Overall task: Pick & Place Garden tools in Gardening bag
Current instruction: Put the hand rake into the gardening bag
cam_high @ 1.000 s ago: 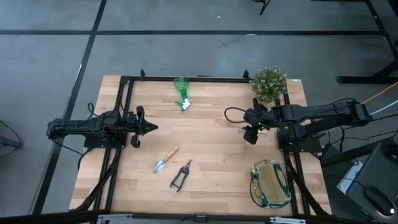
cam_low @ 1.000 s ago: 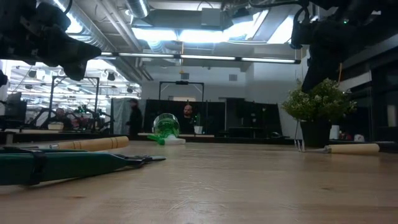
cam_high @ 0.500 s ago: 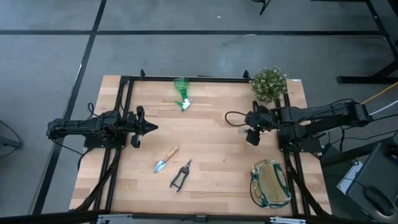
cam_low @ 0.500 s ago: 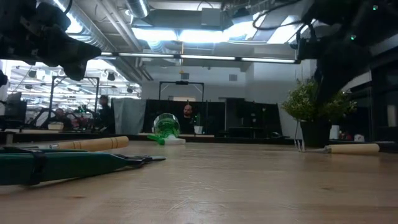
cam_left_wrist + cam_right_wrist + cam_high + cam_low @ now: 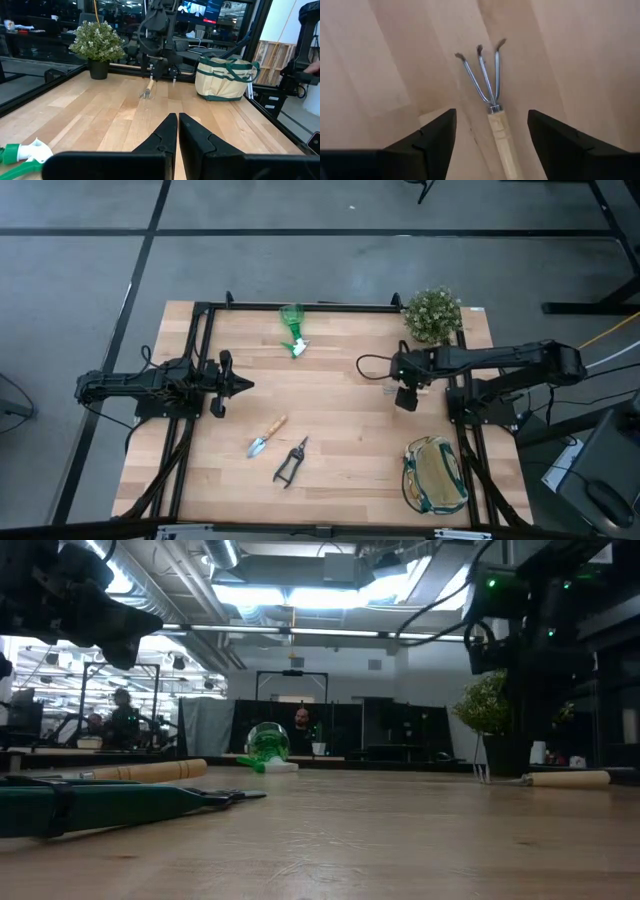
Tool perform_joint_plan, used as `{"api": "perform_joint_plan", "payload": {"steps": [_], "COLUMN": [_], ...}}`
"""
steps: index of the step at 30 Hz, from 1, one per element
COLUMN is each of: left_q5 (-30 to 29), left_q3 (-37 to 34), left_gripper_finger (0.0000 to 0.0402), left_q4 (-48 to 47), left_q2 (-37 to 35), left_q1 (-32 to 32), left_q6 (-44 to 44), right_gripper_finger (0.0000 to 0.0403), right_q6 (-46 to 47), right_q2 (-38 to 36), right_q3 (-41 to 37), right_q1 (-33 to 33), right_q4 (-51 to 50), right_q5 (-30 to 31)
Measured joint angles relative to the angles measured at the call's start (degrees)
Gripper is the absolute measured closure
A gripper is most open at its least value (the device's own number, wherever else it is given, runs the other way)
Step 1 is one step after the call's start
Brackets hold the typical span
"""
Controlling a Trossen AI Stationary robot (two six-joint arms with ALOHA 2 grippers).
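Right arm lowering toward the hand rake since a second ago; left arm unchanged.

Right gripper (image 5: 490, 132) hovering spread over a wooden-handled hand rake (image 5: 490, 100), prongs between its fingers (image 5: 427, 137), not touching. Nearest the front edge: gardening bag (image 5: 435, 475), pruning shears (image 5: 290, 462), trowel (image 5: 266, 436) lying apart on the table (image 5: 340, 430). Left gripper (image 5: 177, 132) waiting at the left side, fingers pressed together, holding nothing. Farther back: spray bottle (image 5: 293, 328) lying down, potted plant (image 5: 432, 314) at the corner.
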Motion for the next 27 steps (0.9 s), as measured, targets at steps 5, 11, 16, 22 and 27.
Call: {"api": "perform_joint_plan", "payload": {"steps": [5, 11, 16, 22, 27], "left_q5": [0.00, 0.00, 0.00, 0.00, 0.00], "left_q3": [0.00, -0.01, 0.01, 0.01, 0.00], "left_gripper_finger": [0.0391, 0.0389, 0.0391, 0.0389, 0.0391], "left_q4": [0.00, 0.00, 0.00, 0.00, 0.00], "left_q2": [0.00, 0.00, -0.02, -0.01, -0.01], "left_q1": [0.00, 0.00, 0.00, 0.00, 0.00], "left_q6": [0.00, 0.00, 0.00, 0.00, 0.00], "right_gripper_finger": [0.0155, 0.0155, 0.0155, 0.0155, 0.0170], "right_q6": [-5.59, -15.21, -17.19, -17.19, -17.82], "right_q2": [4.32, 8.05, 11.06, 14.65, 15.65], "right_q3": [0.00, 0.00, 0.00, 0.19, 0.28], "right_q1": [-0.02, -0.03, -0.02, 0.01, -0.01], "right_q4": [0.77, 1.44, 1.49, 1.37, 1.25], "right_q5": [1.50, 1.92, 1.99, 5.32, 4.62]}}
